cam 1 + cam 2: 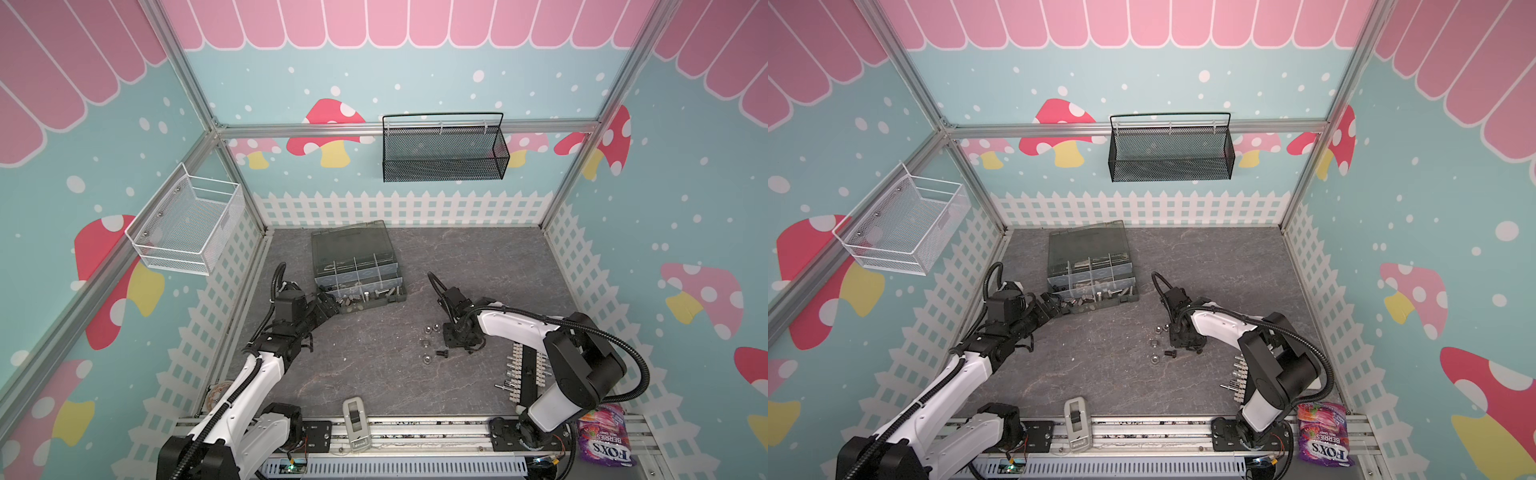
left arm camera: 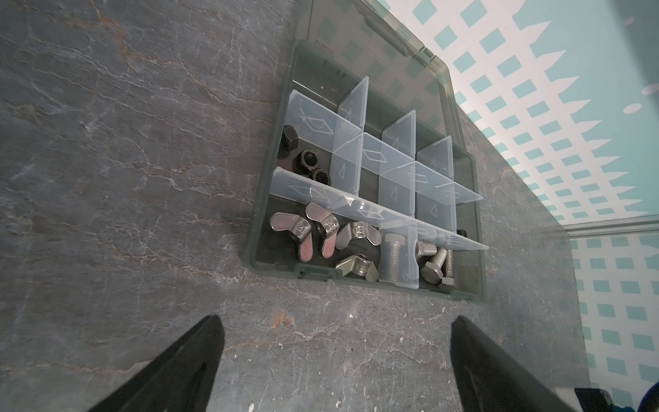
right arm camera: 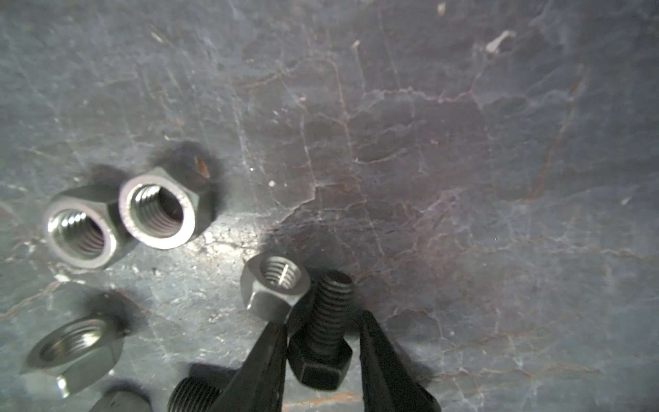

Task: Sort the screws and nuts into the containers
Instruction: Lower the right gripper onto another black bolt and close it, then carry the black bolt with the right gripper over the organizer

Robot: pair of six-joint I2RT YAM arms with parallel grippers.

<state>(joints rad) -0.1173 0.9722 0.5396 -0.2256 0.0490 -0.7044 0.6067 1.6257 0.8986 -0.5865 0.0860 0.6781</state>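
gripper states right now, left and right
left gripper: open, holding nothing
right gripper: jaws down on either side of the black screw on the table; cannot tell if it is clamped

Soft even light; dim, blurry close-up.

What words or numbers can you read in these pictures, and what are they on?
"FOX'S": purple plastic sweet bag, seen upside down in both top views.
"BERRIES": same bag. Its smaller print: too small.
Stamped marks on the shiny silver wing nuts: too blurred to read.
Raised lettering on the smoky see-through organizer lid: too small to read.
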